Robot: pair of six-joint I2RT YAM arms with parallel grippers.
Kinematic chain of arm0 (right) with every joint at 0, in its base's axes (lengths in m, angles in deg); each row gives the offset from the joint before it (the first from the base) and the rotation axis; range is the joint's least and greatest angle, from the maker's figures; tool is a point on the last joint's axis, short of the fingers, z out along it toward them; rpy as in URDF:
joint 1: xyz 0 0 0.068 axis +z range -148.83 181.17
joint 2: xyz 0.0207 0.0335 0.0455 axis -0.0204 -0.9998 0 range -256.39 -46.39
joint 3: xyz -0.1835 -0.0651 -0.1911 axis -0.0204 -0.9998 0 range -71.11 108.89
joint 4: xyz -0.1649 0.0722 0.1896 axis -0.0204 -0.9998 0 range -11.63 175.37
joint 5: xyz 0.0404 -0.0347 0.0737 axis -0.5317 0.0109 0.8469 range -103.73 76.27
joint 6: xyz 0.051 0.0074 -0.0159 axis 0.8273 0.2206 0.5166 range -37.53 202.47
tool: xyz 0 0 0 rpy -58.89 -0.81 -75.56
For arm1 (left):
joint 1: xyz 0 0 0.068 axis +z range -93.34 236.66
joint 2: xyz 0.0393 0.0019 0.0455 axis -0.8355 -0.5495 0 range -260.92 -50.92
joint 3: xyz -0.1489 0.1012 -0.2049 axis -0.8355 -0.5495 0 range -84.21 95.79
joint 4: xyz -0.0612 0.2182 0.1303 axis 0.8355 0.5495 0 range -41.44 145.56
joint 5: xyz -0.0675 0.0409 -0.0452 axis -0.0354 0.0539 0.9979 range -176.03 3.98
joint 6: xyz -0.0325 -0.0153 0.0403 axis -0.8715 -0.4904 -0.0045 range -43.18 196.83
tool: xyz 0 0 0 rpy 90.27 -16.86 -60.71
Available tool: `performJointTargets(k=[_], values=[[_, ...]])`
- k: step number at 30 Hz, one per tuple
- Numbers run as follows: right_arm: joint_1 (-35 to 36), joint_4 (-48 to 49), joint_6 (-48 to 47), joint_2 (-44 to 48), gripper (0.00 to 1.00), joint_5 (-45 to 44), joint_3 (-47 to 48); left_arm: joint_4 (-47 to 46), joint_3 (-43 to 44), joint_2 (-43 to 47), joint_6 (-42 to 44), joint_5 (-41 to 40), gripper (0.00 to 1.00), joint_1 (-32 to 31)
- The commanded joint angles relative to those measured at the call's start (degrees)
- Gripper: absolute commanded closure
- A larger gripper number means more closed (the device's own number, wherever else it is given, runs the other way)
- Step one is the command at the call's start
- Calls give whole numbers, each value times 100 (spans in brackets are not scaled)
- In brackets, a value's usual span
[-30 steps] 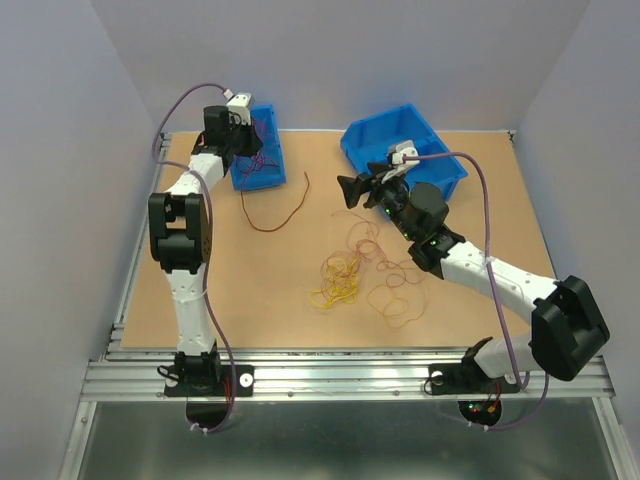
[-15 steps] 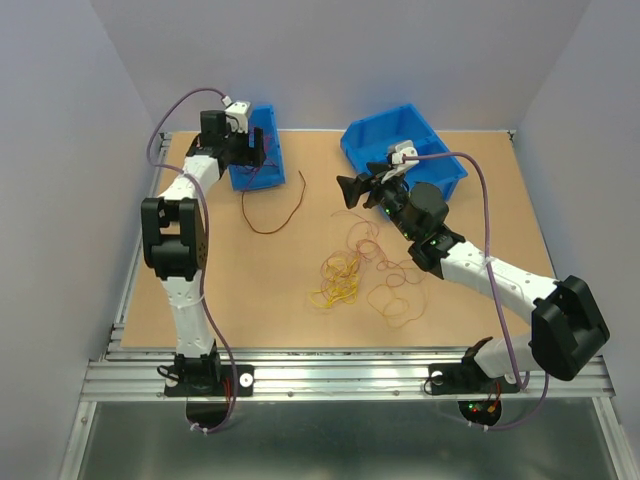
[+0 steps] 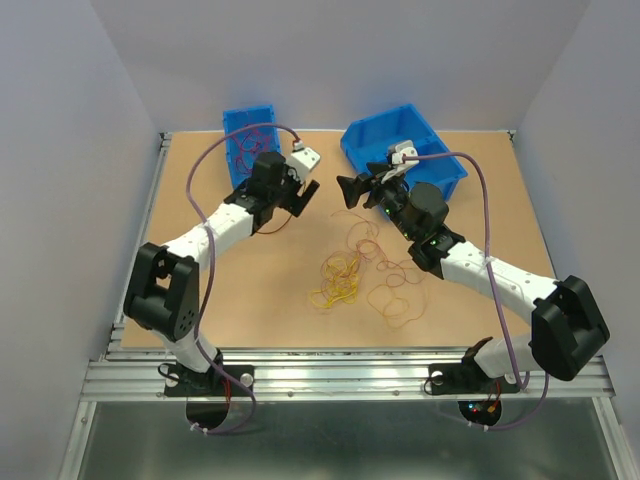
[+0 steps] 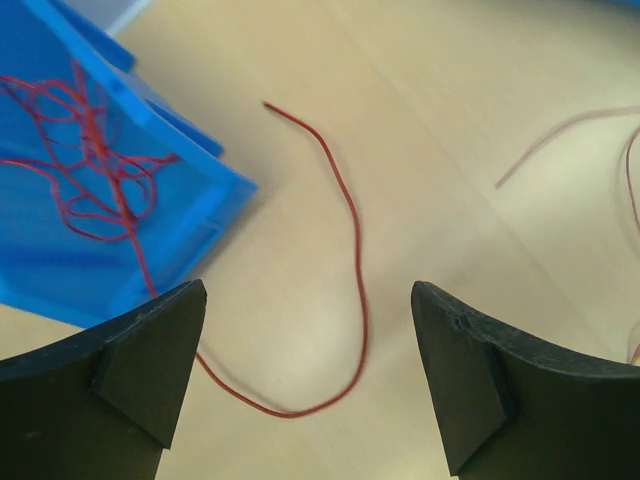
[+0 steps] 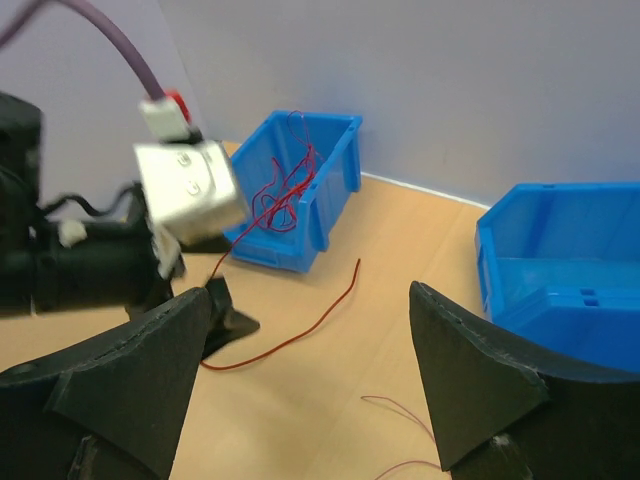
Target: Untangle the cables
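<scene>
Table [image 3: 250, 300] carrying two blue bins, the left bin [image 3: 235, 118] holding dark red cables [image 4: 100, 170], the right bin [image 3: 400, 125] opposite. Left gripper [image 4: 310, 300] is hovering wide open and empty over a loose red strand [image 4: 358, 260] just beside the left bin. Right gripper [image 5: 310, 310] is hanging agape, gripping nothing. Mixed tangle [image 3: 340, 280] is lying mid-table. Sorting looks partway through; the next move is probably descending and pinching the hair-fine strand squarely

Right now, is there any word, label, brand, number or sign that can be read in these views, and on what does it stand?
None. The left blue bin, the right blue bin, the table and the arms show no print, label or number in any view.
</scene>
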Motion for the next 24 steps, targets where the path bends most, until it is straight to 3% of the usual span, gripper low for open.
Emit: performJointTargets(k=[1,4,13,24], values=[[-21,198,-27,151,14,50,6,282,-91,-361,446,-687,9,-110],[-30,189,-35,142,14,23,15,405,93,-748,420,-915,16,-119],[-30,198,-79,265,14,-38,-73,1081,445,-1565,340,-1136,23,-110],[-30,198,-97,309,14,-74,-108,1706,902,-2066,402,-477,50,48]])
